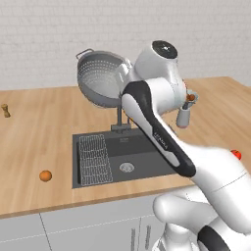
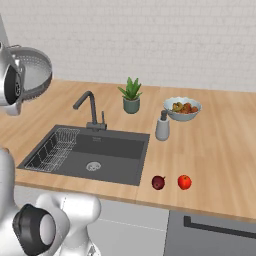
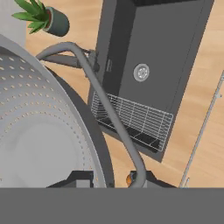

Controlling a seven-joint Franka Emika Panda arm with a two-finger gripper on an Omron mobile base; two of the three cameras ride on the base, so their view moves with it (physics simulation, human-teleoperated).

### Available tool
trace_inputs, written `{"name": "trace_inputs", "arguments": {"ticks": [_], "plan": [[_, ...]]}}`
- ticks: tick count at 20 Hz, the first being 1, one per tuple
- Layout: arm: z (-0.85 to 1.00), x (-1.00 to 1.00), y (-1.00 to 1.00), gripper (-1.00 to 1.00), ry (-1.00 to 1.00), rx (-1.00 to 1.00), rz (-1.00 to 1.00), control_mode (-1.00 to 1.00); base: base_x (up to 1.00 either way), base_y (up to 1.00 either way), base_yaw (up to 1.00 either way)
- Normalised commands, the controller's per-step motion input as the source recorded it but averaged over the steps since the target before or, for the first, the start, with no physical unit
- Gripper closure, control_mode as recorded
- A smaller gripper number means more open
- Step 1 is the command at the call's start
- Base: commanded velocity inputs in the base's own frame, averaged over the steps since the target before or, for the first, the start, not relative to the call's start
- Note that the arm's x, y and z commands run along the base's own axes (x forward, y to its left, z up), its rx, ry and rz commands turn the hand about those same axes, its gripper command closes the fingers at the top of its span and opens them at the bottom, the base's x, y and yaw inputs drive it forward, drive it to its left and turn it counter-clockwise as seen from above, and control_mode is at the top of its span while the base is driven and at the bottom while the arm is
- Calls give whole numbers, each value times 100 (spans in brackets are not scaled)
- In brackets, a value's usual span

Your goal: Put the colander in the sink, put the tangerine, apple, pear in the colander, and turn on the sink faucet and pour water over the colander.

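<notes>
One silver-grey perforated metal colander [image 1: 100,78] with small side handles hangs in the air above the counter behind the sink, tipped on its side so its pierced hollow faces the left base camera; the white arm's two-finger gripper [image 3: 111,179] is clamped on its rim, the jaws drawn close together around the metal edge. In the hand view the colander's dotted inner wall [image 3: 39,131] takes up the left half, with its looped handle curving down across the frame toward the fingertips. Below lies the dark grey rectangular sink [image 2: 107,150] with a round drain, set into the light wooden countertop [image 2: 220,140], and a wire grid rack [image 1: 93,159] lies along its left side in the left base view. The dark grey slim faucet [image 2: 90,110] with its angular bent spout stands at the back edge of the basin. A small orange tangerine [image 1: 45,175] rests on the counter left of the sink, near the front edge. To the right of the basin sit a maroon round fruit [image 2: 158,182] and a red round fruit [image 2: 184,182], close together. Further back are a potted green plant [image 2: 131,95], a grey soap dispenser [image 2: 162,127] and a pale bowl of mixed fruit [image 2: 182,108].
</notes>
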Motion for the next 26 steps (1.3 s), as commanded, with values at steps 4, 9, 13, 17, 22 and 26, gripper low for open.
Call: {"name": "trace_inputs", "arguments": {"ticks": [4,9,13,17,22,26], "plan": [[20,0,-100,100,1,9,-16,-100,0,0,0],[8,3,-100,100,5,6,-14,-100,0,0,0],[7,0,-100,100,5,7,-13,-100,0,0,0],[1,11,-100,100,9,6,-12,-100,0,0,0],[-9,21,-98,100,13,1,-6,-100,0,0,0],[-39,20,-70,100,12,0,0,-100,0,0,0]]}}
